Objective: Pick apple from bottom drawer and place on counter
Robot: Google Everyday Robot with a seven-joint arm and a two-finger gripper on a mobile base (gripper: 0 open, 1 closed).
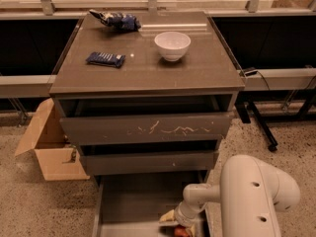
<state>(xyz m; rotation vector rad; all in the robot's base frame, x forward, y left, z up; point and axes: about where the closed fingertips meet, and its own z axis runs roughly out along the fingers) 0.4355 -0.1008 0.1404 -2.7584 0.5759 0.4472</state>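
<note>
One apple (181,231), just beneath gripper (177,224)

White arm reaches down into the open bottom drawer (133,201), claw (178,226) low at the drawer's front right, right at the apple (182,231), which is cut off by the frame edge. On the surface (148,68) above the drawer: white bowl (172,45), dark blue packet (105,59), crumpled bag (117,20). Cardboard box (52,149) on the floor left of the drawer.
</note>
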